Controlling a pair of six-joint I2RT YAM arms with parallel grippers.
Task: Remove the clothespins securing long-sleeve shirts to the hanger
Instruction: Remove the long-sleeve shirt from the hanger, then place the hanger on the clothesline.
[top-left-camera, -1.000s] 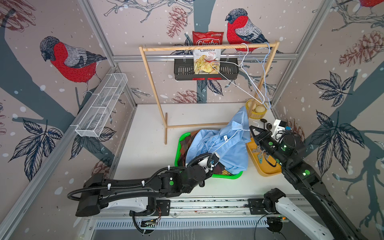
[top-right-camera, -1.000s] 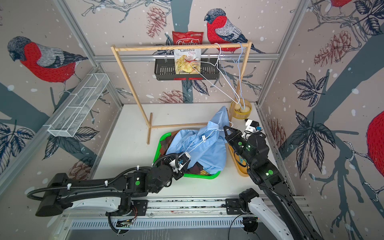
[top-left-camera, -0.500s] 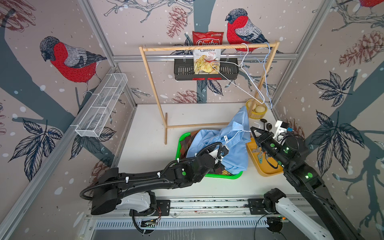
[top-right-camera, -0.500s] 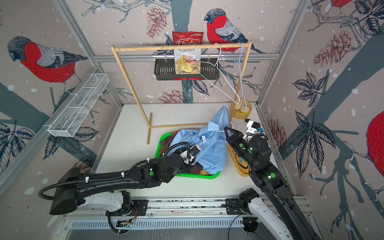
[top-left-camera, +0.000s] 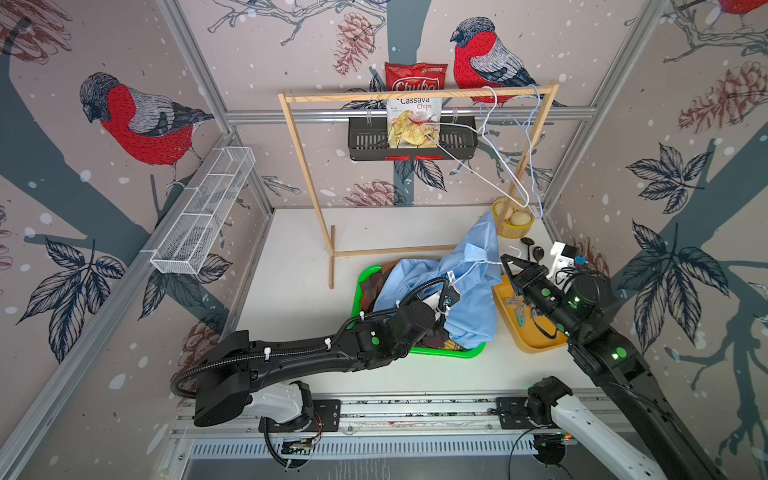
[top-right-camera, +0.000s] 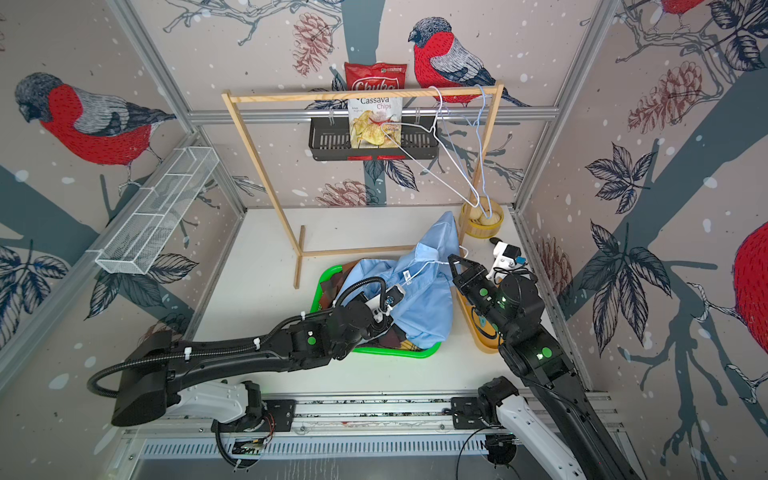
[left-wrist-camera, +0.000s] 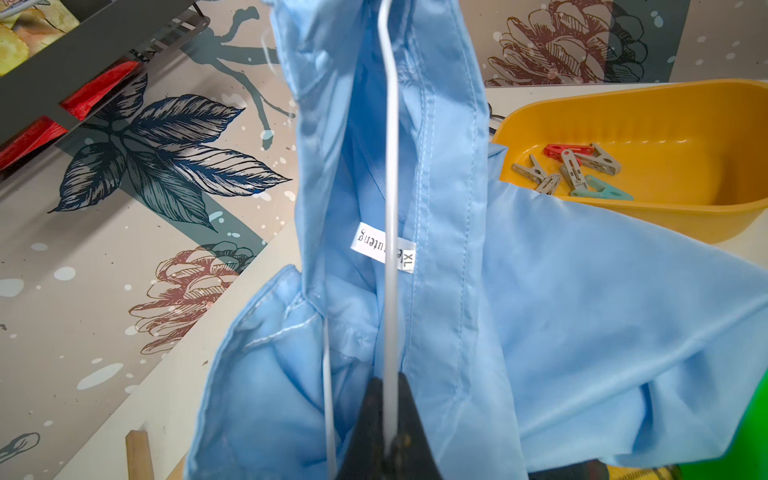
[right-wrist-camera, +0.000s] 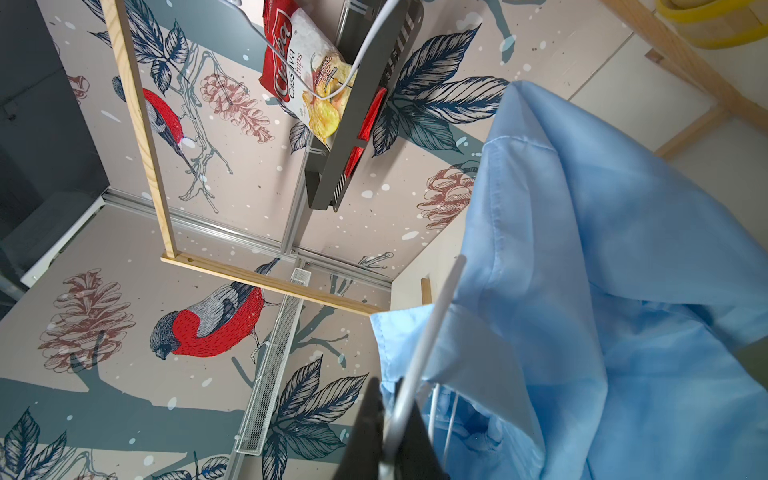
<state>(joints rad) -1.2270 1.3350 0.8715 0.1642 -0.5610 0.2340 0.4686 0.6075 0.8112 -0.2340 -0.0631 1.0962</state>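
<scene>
The left gripper (left-wrist-camera: 388, 419) has just clamped the hanger (left-wrist-camera: 390, 166) inside the blue shirt (left-wrist-camera: 582, 311) while the right gripper (right-wrist-camera: 397, 419) loosens narrowly around it, likely a handover, with the clothespins (left-wrist-camera: 573, 170) already lying in the tray (left-wrist-camera: 706, 124).

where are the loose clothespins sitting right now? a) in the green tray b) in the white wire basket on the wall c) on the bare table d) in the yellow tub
d: the left wrist view shows the clothespins, red, teal and grey, lying together on the floor of the yellow tub.
</scene>
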